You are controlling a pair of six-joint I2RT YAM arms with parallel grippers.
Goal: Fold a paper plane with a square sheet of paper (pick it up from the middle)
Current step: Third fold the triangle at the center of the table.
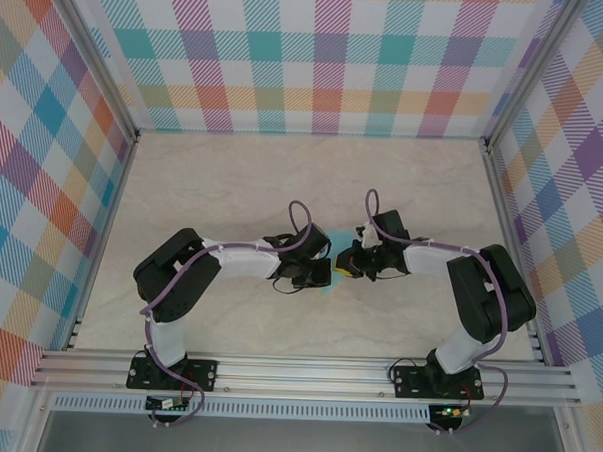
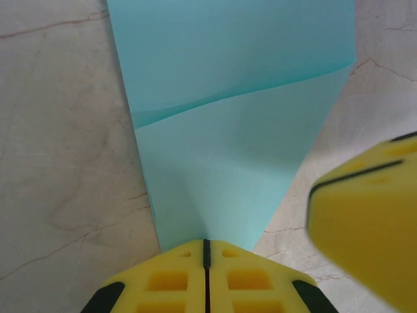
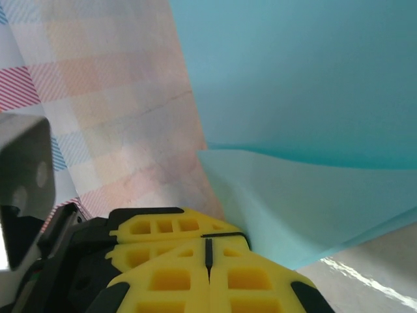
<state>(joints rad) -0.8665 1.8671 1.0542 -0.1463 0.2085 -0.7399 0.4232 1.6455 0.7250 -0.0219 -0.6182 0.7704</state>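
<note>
The square sheet of paper (image 2: 228, 130) is light teal, with one layer folded over along a slanted edge. It narrows into the closed jaws of my left gripper (image 2: 206, 242), which is shut on its near edge. From the right wrist view, the sheet (image 3: 313, 195) rises to the right of my right gripper (image 3: 208, 242), whose jaws are pressed together with nothing visible between them. The left gripper's yellow fingers (image 3: 169, 227) sit just beyond its tips. From above, both grippers (image 1: 324, 274) (image 1: 348, 267) meet at mid-table, with a sliver of paper (image 1: 328, 290) under them.
The marble-patterned tabletop (image 1: 233, 183) stretches all around the grippers. Checked walls (image 1: 319, 57) close the back and both sides. A yellow finger of the right gripper (image 2: 365, 222) hangs close on the right in the left wrist view.
</note>
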